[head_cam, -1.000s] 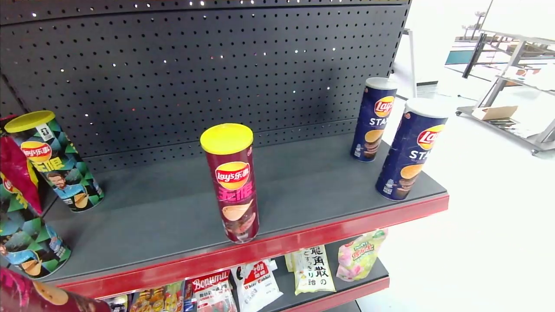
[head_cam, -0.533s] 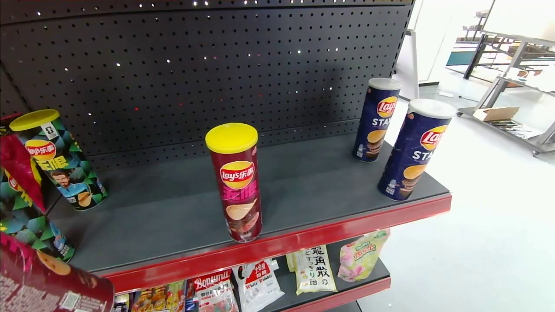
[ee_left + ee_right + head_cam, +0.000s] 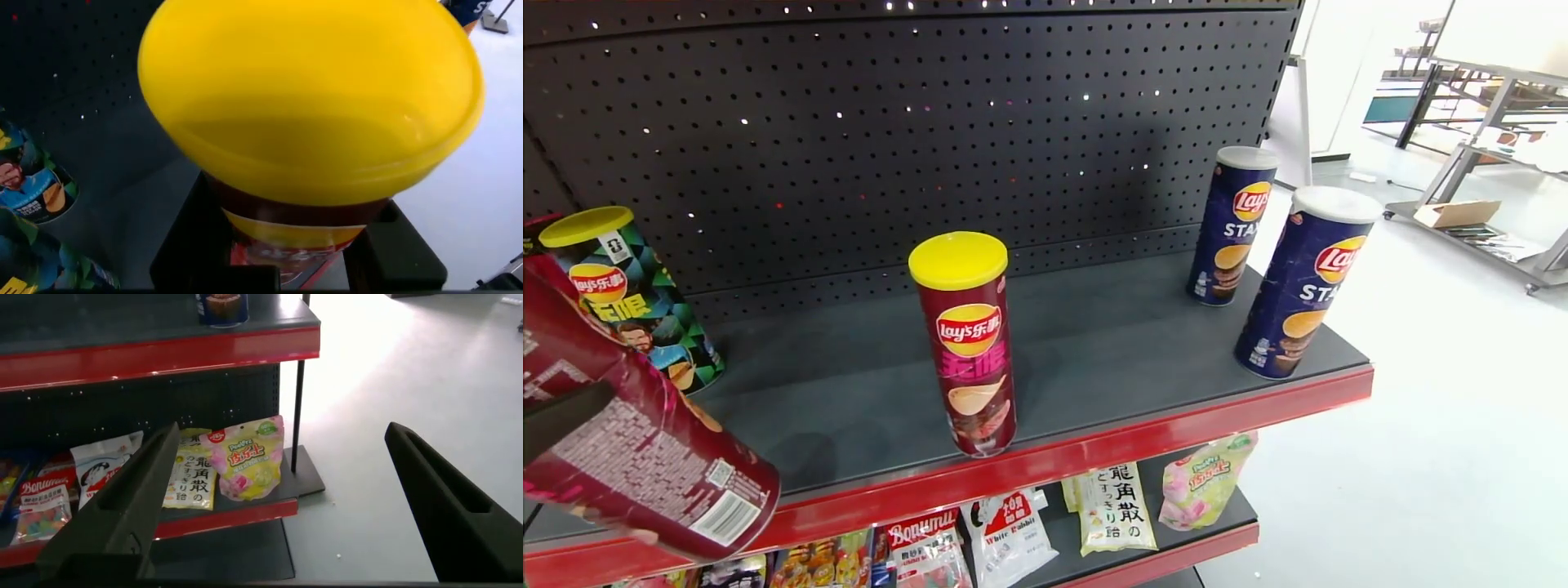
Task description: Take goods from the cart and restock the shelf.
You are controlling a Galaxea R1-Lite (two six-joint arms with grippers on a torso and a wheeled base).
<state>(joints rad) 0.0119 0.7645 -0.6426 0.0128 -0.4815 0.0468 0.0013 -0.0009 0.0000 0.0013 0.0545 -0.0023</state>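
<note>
Left gripper (image 3: 292, 255) clasps a tilted maroon chip can (image 3: 645, 457) over the shelf's (image 3: 1094, 359) front edge; right gripper (image 3: 282, 449) spread wide.

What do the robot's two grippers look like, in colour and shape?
Both are plain matte black. The left gripper has broad, blocky fingers. The right gripper has two long fingers that taper to the tips; one has a shallow slot on its side.
</note>
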